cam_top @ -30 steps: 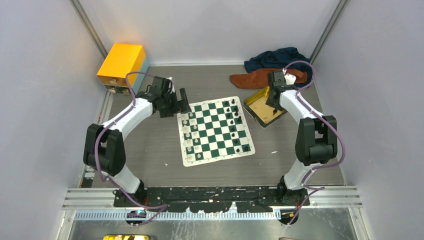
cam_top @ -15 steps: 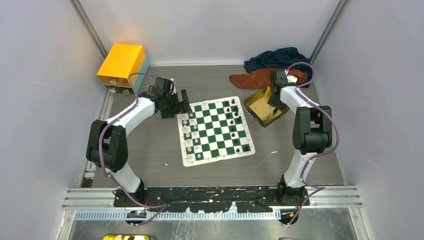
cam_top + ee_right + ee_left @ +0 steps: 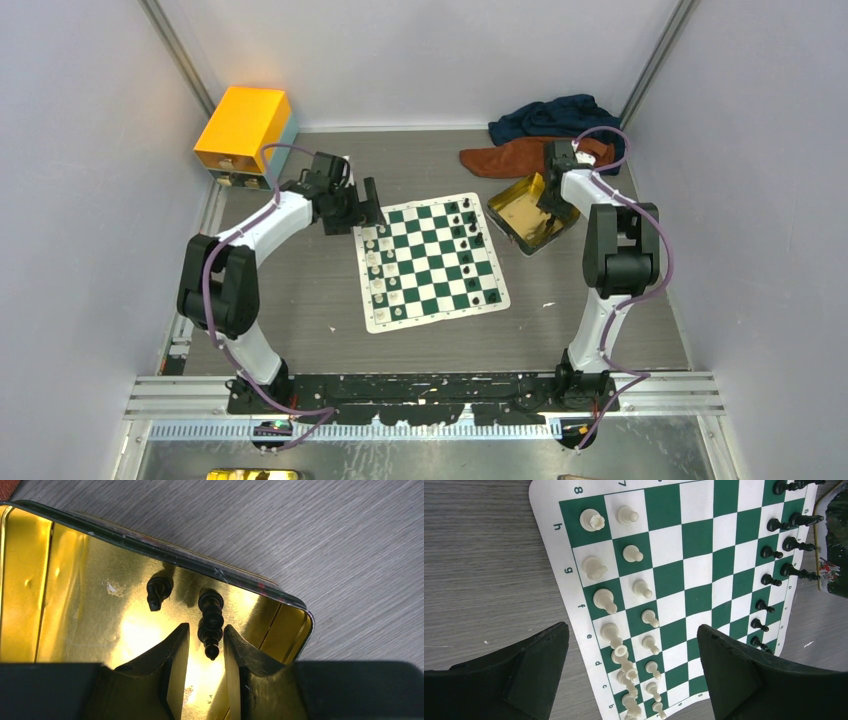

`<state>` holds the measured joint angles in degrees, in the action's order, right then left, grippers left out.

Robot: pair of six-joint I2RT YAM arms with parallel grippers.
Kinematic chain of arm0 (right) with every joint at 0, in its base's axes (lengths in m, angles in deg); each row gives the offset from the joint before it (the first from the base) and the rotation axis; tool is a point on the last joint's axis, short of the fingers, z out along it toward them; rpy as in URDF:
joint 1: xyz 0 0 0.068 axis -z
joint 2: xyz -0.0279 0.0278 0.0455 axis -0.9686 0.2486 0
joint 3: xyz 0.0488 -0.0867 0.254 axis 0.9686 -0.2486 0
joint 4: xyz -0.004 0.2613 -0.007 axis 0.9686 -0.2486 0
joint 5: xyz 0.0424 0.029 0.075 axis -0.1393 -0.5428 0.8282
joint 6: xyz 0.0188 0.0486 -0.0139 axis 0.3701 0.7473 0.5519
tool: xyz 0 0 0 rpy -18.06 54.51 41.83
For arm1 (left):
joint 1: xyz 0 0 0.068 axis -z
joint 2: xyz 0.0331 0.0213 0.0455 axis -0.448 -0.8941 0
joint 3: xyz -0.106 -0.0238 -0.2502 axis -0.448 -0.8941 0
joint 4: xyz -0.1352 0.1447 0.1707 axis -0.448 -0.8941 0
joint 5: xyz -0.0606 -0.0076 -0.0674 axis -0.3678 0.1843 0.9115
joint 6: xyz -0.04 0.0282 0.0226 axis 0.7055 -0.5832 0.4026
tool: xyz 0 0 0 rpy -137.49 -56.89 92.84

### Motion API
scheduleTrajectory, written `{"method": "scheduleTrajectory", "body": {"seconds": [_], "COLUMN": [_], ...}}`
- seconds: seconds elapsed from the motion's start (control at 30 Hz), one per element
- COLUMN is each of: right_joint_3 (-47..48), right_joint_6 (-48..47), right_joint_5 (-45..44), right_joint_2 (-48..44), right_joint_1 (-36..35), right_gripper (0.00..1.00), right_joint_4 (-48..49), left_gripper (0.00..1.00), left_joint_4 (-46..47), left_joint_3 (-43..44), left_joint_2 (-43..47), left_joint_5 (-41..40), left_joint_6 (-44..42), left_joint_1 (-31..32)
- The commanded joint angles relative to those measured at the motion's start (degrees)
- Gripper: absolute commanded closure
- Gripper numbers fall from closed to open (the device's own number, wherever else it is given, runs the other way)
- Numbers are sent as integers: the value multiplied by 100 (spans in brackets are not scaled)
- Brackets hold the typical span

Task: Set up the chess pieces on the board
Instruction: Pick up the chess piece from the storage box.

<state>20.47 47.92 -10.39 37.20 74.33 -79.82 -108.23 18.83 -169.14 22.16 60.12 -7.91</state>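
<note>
The board point(image 3: 696, 535) is cropped top and bottom.

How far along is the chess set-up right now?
Nearly done. White pieces stand in two rows along one edge of the board; most black pieces line the opposite edge. In hand: the open right gripper straddles a black piece lying in the gold tin. Left: that one and two more pieces beside it. The left gripper hovers open.

Top cam: fixed, high at near edge, looks down on whole table point(image 3: 300, 290); board point(image 3: 430, 262) centre, tin point(image 3: 518, 212) far right.
L wrist cam: near, looks down across board from its left side; shares board w/ top cam.
R wrist cam: very close, looks into tin corner; shares tin w/ top cam.
</note>
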Motion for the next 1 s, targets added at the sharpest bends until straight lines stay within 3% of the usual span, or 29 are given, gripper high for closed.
{"method": "scheduleTrajectory", "body": {"seconds": [0.0, 0.3, 0.57, 0.97], "right_joint_3": [298, 320, 337, 612], "right_joint_6": [47, 47, 48, 20], "right_joint_5": [57, 186, 201, 418], "right_joint_2": [46, 88, 25, -377], "right_joint_1": [44, 44, 48, 39], "right_gripper": [65, 85, 98, 99], "right_joint_4": [131, 112, 99, -100], "left_gripper": [0, 0, 0, 0], "left_joint_4": [200, 185, 177, 157], "left_joint_3": [247, 316, 297, 268], "left_joint_2": [-50, -99, -75, 53], "left_joint_5": [23, 15, -5, -46], "left_joint_6": [-22, 7, 28, 25], "left_joint_1": [11, 11, 11, 11]}}
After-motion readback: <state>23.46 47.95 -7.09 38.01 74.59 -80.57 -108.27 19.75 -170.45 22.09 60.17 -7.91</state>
